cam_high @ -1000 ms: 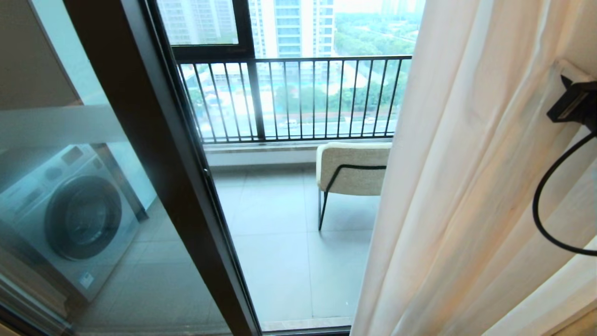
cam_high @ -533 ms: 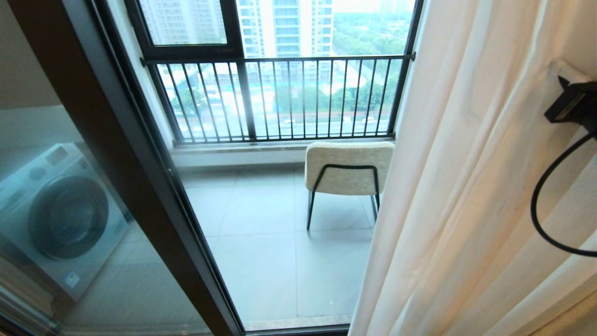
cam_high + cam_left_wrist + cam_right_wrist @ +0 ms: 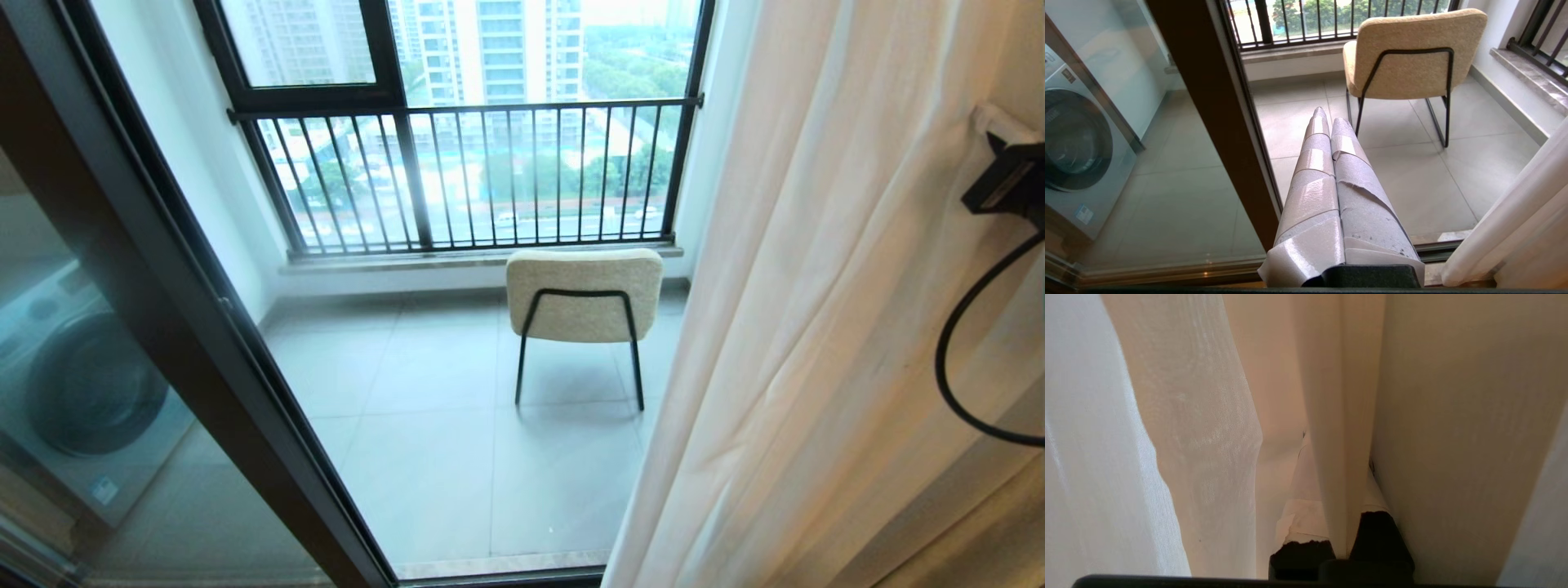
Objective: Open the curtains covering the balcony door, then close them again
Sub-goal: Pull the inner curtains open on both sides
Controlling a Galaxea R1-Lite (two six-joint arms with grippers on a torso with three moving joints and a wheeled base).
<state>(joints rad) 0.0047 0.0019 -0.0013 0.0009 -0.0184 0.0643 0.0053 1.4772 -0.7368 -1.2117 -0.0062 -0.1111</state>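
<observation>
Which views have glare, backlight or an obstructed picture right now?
Head view: daylight blows out the sky, and the balcony door glass is hazy. Left wrist view: sharp, though the shut left gripper blocks its centre. Right wrist view: curtains fill it, backlit, around the right gripper.

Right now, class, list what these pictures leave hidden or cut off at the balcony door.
- Right pincer: right wrist view, tips buried in the curtains, clamped on a fold.
- Washing machine: head view, cut off by the edge, dimmed behind the balcony door glass.
- Chair seat: head view, hidden by its backrest.
</observation>
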